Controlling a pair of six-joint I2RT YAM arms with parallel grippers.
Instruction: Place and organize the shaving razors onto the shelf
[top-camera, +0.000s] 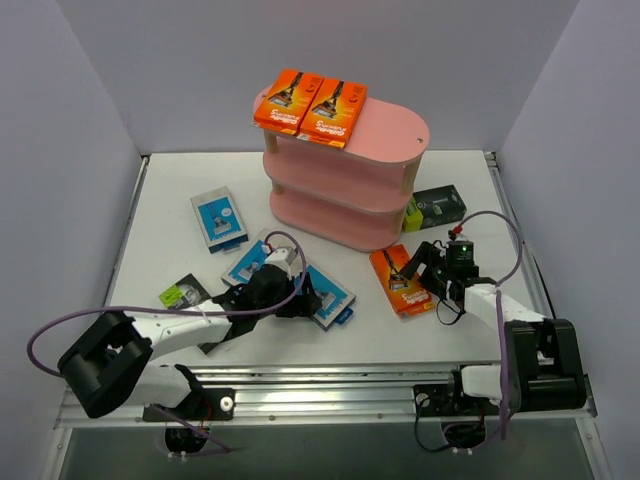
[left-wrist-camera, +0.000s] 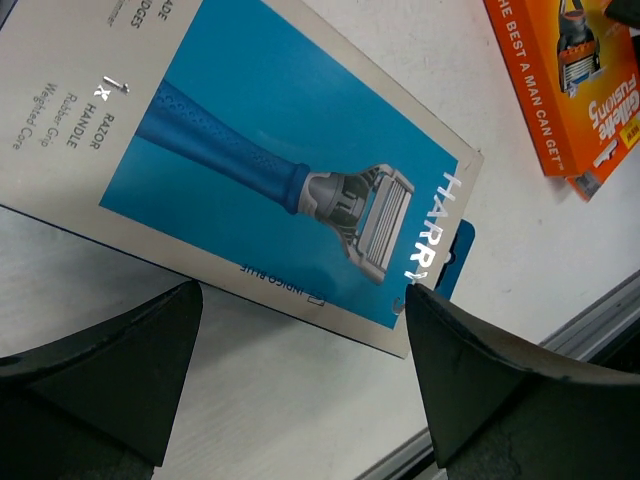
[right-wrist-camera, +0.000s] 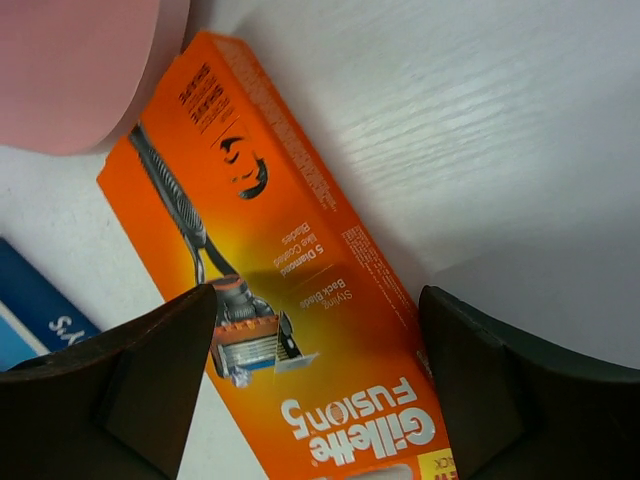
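Table (top-camera: 180, 180): orange pack (top-camera: 401, 283) lengthwise twd shelf (top-camera: 395, 125)

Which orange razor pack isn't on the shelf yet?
The orange pack flat on the table beneath the right claw; the other two lie side by side atop the pink shelf.

I count 3 bright orange flat cardboard razor packs (top-camera: 402, 281), 3 blue-and-white razor packs (top-camera: 218, 217), 2 black-and-lime-green razor packs (top-camera: 437, 207) that I can make out, and 1 pink three-tier oval shelf (top-camera: 395, 125).
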